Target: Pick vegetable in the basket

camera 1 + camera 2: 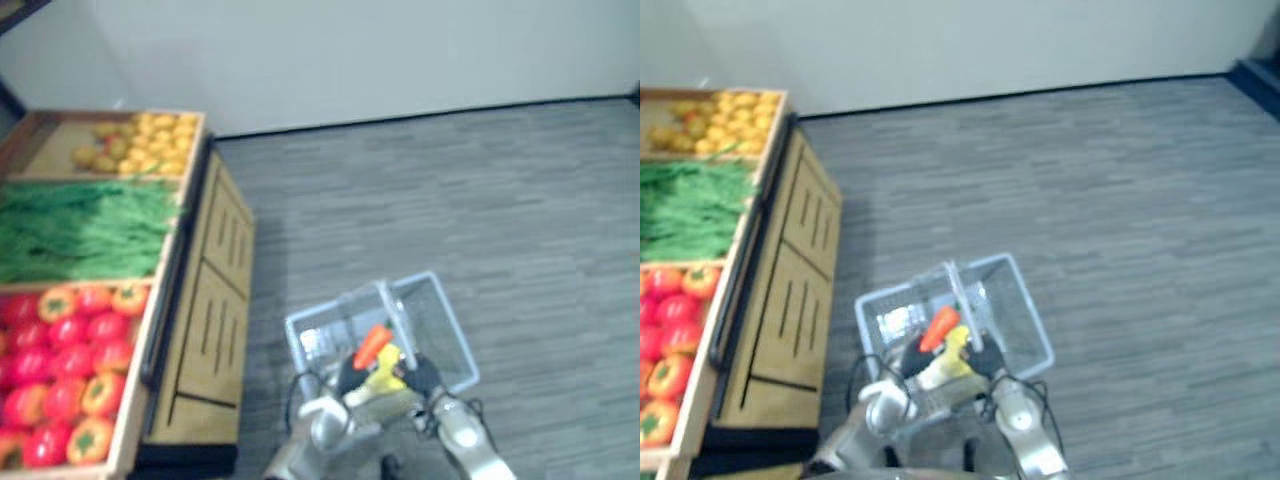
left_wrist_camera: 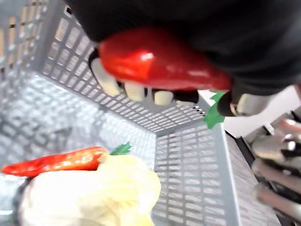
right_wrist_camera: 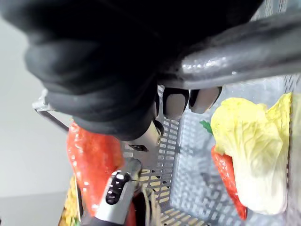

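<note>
Red pepper (image 2: 160, 59) is what I see pinched in the left robot hand (image 2: 211, 28), its fingers (image 2: 134, 90) curled under the glossy skin and a green stalk poking out at one end. It sits over the open grey basket (image 1: 440, 290), not yet down among what lies inside. On the basket's bottom I make out a pale yellow cabbage (image 2: 94, 193) with a slim red chili (image 2: 56, 160) lying against it, the two touching.

The right robot hand (image 3: 94, 70) is closed round the basket's handle (image 3: 244, 56) — dark fingertips (image 3: 176, 101) wrap under the bar, a full grip.

From the head camera I see both hands close together at the basket's near side, over grey plank floor (image 1: 520, 200). To the robot's left stands a wooden stand (image 1: 215, 300) — its crates hold yellow fruit (image 1: 150, 140), long green beans, and red and orange produce (image 1: 60, 370).
</note>
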Robot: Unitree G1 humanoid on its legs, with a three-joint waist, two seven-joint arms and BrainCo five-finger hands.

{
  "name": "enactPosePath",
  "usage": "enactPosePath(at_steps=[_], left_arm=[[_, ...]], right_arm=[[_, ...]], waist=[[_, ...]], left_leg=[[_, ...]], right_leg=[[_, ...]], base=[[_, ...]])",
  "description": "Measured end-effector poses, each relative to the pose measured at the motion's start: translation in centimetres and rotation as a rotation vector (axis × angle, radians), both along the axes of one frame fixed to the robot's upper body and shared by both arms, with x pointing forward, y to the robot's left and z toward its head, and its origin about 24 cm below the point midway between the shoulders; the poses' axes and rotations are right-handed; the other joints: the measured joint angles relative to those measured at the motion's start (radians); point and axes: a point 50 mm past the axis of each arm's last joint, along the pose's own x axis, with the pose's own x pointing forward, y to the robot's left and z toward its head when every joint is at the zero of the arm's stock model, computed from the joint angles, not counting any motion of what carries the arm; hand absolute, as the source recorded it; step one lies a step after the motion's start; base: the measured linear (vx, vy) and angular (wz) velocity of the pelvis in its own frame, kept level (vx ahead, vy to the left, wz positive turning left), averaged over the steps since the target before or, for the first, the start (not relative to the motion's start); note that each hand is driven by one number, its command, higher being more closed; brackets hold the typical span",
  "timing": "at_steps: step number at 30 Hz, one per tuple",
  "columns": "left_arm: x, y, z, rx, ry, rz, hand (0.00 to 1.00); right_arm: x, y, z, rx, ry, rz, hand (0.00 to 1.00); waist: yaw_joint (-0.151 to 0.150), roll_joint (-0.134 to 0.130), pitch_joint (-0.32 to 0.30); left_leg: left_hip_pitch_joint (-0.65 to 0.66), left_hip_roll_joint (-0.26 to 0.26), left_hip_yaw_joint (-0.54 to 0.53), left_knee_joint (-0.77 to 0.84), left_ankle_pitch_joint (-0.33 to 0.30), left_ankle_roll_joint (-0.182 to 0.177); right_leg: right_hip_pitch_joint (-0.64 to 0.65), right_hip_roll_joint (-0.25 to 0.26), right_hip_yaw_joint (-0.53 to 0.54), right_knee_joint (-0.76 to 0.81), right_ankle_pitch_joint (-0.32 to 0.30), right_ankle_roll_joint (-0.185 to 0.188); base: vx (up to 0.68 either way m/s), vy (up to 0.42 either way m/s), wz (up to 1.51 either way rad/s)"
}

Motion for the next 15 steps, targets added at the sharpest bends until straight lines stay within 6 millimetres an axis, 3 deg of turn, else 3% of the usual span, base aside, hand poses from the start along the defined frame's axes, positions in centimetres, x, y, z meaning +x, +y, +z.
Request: enactPosePath(at_steps=[2,3,4,6,8,9,10,12,15], left_arm=[[0.2,0.1,0.1,0.012,-0.005,0.005,1.0],[0.3,0.0,0.1,0.018,-0.005,0.004,1.0],[0.3,0.0,0.0,0.026,-0.003,-0.004,1.0],[0.6,0.0,-0.1,0.048,0.007,-0.027,1.0],[1.0,-0.5,0.0,0.06,0.003,-0.058,1.0],[1.1,-0.6,-0.1,0.075,0.008,-0.077,0.0],[1.1,-0.6,-0.3,0.101,0.017,-0.097,0.0],[1.2,-0.3,-0.4,0.121,0.021,-0.096,0.0],[1.9,-0.3,0.0,0.131,0.002,-0.102,0.0]], right_arm=[[0.3,0.4,0.7,0.01,-0.032,0.017,1.0],[0.4,0.7,1.2,0.017,-0.052,0.029,1.0],[0.5,1.0,1.4,0.027,-0.06,0.034,1.0],[0.3,1.1,1.9,0.043,-0.079,0.038,1.0],[0.3,1.2,2.2,0.054,-0.089,0.052,1.0],[0.2,1.6,2.3,0.061,-0.088,0.071,1.0],[0.0,1.8,2.2,0.068,-0.08,0.09,1.0],[-0.3,2.4,2.1,0.086,-0.068,0.113,1.0],[-0.2,3.0,2.5,0.115,-0.076,0.121,1.0]], waist=[[0.003,0.003,0.0],[0.004,0.014,0.003],[0.018,0.011,0.007],[0.018,-0.026,-0.004],[0.018,-0.043,-0.002],[0.016,-0.044,-0.002],[0.009,-0.045,-0.001],[-0.004,-0.046,-0.001],[-0.006,-0.045,-0.001]], left_leg=[[-0.042,-0.036,-0.016,-0.13,0.083,-0.002],[-0.041,-0.038,-0.005,-0.241,0.183,0.008],[-0.023,-0.031,0.001,-0.25,0.267,0.041],[0.021,-0.074,0.028,-0.29,0.251,0.059],[0.085,-0.109,0.048,-0.371,0.249,0.067],[0.136,-0.124,0.053,-0.418,0.252,0.074],[0.177,-0.132,0.052,-0.432,0.245,0.085],[0.215,-0.131,0.043,-0.432,0.244,0.086],[0.22,-0.106,0.021,-0.43,0.244,0.085]], right_leg=[[0.023,-0.011,0.03,-0.038,0.007,0.017],[0.043,-0.006,0.046,-0.048,-0.002,0.042],[0.066,-0.008,0.054,-0.031,-0.032,0.068],[0.059,-0.056,0.038,0.032,-0.041,0.078],[-0.005,-0.092,0.014,0.192,-0.041,0.093],[-0.072,-0.116,-0.01,0.357,-0.021,0.128],[-0.124,-0.15,-0.052,0.488,-0.034,0.13],[-0.164,-0.196,-0.121,0.543,-0.059,0.089],[-0.228,-0.205,-0.162,0.389,-0.059,0.088]], base=[[0.31,0.21,-0.8],[0.35,0.252,-0.81],[0.36,0.255,-0.71],[0.41,0.244,-0.28],[0.37,0.23,-0.15],[0.32,0.189,-0.12],[0.32,0.173,-0.01],[0.31,0.097,0.19],[0.25,-0.048,0.28]])
